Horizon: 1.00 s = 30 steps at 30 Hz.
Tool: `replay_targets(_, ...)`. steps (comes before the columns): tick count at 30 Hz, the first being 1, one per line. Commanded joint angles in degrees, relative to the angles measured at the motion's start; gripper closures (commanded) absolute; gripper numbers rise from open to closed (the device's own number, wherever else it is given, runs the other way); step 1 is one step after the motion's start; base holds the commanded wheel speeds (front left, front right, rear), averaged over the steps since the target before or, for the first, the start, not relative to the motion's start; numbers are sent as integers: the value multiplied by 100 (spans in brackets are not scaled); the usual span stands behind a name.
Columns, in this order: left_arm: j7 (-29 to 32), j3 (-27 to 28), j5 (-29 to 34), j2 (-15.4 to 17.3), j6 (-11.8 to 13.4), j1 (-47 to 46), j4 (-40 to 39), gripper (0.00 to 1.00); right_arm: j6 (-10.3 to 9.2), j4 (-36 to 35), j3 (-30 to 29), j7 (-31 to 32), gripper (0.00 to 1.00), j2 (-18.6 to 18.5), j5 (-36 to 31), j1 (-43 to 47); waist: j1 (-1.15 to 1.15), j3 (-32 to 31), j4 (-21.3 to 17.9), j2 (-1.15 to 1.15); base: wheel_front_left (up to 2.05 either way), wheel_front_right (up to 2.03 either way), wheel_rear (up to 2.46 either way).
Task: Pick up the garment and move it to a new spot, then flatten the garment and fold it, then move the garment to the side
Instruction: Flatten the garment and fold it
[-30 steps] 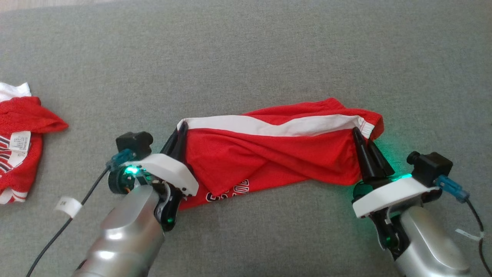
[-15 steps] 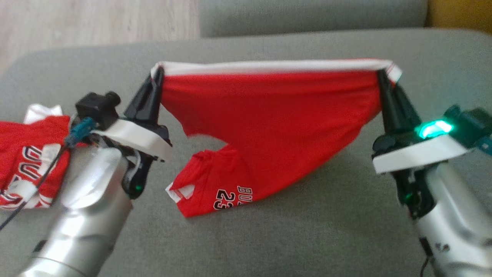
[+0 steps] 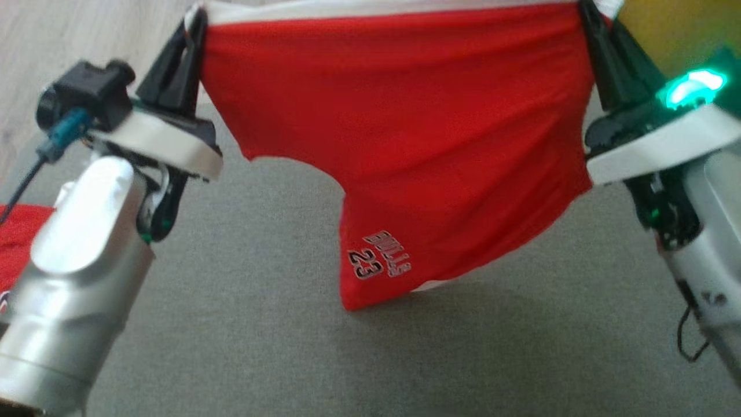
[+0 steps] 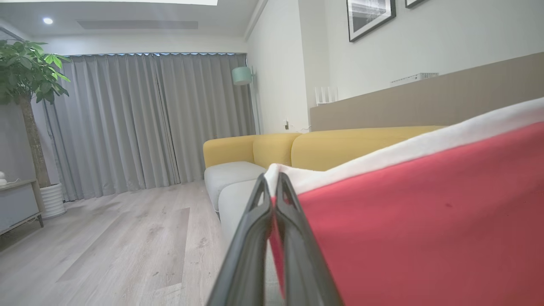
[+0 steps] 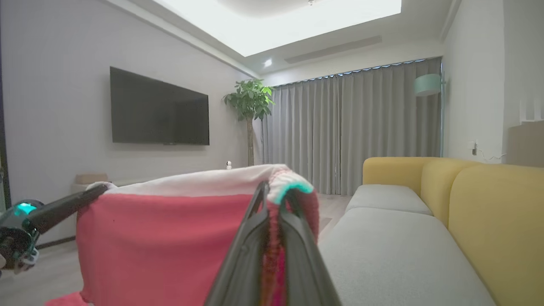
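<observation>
The garment [image 3: 417, 127] is a pair of red shorts with a white waistband and "BULLS 23" printed near the hem. It hangs stretched between my two grippers, its lower corner just above the grey cushion [image 3: 243, 347]. My left gripper [image 3: 191, 26] is shut on the waistband's left end, and my right gripper [image 3: 587, 14] is shut on its right end. In the left wrist view my left gripper [image 4: 272, 180] pinches the white edge of the garment [image 4: 416, 221]. In the right wrist view my right gripper [image 5: 274, 189] clamps the bunched waistband of the garment [image 5: 170, 238].
A second red garment [image 3: 17, 243] lies at the cushion's left edge, partly behind my left forearm. Wood floor [image 3: 69, 35] lies beyond the cushion at upper left. A yellow sofa back [image 4: 340, 148] runs behind the grey seats.
Both grippers have risen with the garment, lifting it off the cushion until it hangs taut between them. The head camera has tilted, so the whole view has shifted.
</observation>
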Motion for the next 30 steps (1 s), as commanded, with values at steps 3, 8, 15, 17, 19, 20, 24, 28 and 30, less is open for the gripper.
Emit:
replay_targets(3, 59, 280, 214, 254, 238, -805, -87, 100, -4, 160, 340, 28, 100, -193, -131, -869, 0, 545, -52, 0, 0, 0, 0)
replay_targets(8, -69, 352, 534, 206, 611, -1445, -29, 100, -4, 630, 597, -160, 100, -219, -270, -1773, 0, 1067, -34, 0, 0, 0, 0)
replay_targets(15, -398, 545, 1138, 99, 1153, -2567, 130, 100, -4, 1550, 480, -611, 100, -105, -1051, -3368, 0, 1661, 137, 0, 0, 0, 0)
replay_targets(17, -433, 630, 1266, 34, 1233, -2728, 46, 100, -4, 1718, 454, -639, 100, -79, -1287, -3612, 0, 1775, 215, 0, 0, 0, 0)
replay_targets(19, -440, 746, 1448, -28, 1296, -2743, -256, 100, -4, 1739, 363, -645, 100, -53, -1404, -3701, 0, 1870, 289, 0, 0, 0, 0)
replay_targets(20, -441, 792, 1538, -59, 1307, -2647, -414, 100, -4, 1730, 358, -646, 100, -54, -1451, -3662, 0, 1900, 320, 0, 0, 0, 0)
replay_targets(24, -443, 764, 1836, -165, 1214, -1843, -775, 100, -4, 1630, 764, -648, 100, -213, -1474, -3152, 0, 1923, 401, 0, 0, 0, 0)
replay_targets(28, -443, 900, 1855, -336, 1202, -637, -1064, 100, -4, 1369, 1046, -649, 100, -339, -1352, -2241, 0, 1762, 402, 0, 0, 0, 0)
replay_targets(30, -444, 1024, 1839, -421, 1208, 71, -1244, 100, -4, 1192, 1060, -649, 100, -369, -1256, -1685, 0, 1649, 390, 0, 0, 0, 0)
